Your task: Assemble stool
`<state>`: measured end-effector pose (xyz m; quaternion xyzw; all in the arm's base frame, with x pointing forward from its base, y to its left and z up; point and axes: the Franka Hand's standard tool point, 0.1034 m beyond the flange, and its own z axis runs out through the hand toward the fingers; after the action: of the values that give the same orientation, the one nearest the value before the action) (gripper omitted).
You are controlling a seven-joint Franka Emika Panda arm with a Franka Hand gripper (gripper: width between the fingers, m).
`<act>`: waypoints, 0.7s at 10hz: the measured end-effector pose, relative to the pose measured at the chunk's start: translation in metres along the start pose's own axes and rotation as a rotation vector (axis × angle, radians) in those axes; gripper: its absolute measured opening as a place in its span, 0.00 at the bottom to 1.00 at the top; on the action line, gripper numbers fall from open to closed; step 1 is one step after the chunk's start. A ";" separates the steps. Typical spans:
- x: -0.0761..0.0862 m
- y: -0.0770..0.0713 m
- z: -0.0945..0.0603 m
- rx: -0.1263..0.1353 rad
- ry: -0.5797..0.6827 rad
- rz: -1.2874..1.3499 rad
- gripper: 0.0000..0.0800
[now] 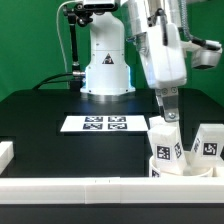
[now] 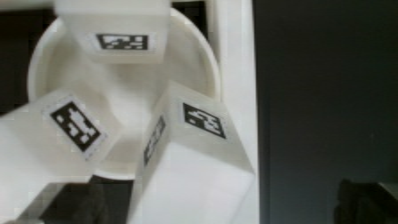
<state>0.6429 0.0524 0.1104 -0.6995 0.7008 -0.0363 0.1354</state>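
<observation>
On the black bench [image 1: 50, 120], the marker board [image 1: 105, 124] lies flat before the arm's base. Toward the exterior view's right, the round seat [image 1: 176, 166] rests against the white border bar [image 1: 110, 188], a tagged leg [image 1: 164, 141] standing on it. Another leg [image 1: 208, 141] stands just beside. The tool [image 1: 170, 113] is clamped on the standing leg's top.

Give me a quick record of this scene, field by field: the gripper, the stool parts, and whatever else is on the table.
gripper: lowered onto a leg over the seat, shut on it
held leg: upright, tagged, above the seat
seat: round, white, against the front border bar
other leg: stands at the exterior view's right
marker board: flat on the table, mid-table
border bar: along the front edge
</observation>
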 end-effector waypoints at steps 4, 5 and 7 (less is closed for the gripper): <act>-0.008 0.003 0.003 -0.036 0.039 -0.516 0.81; -0.006 0.003 0.004 -0.040 0.037 -0.660 0.81; 0.005 0.002 0.003 -0.047 0.027 -0.971 0.81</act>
<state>0.6421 0.0475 0.1067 -0.9479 0.2958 -0.0888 0.0778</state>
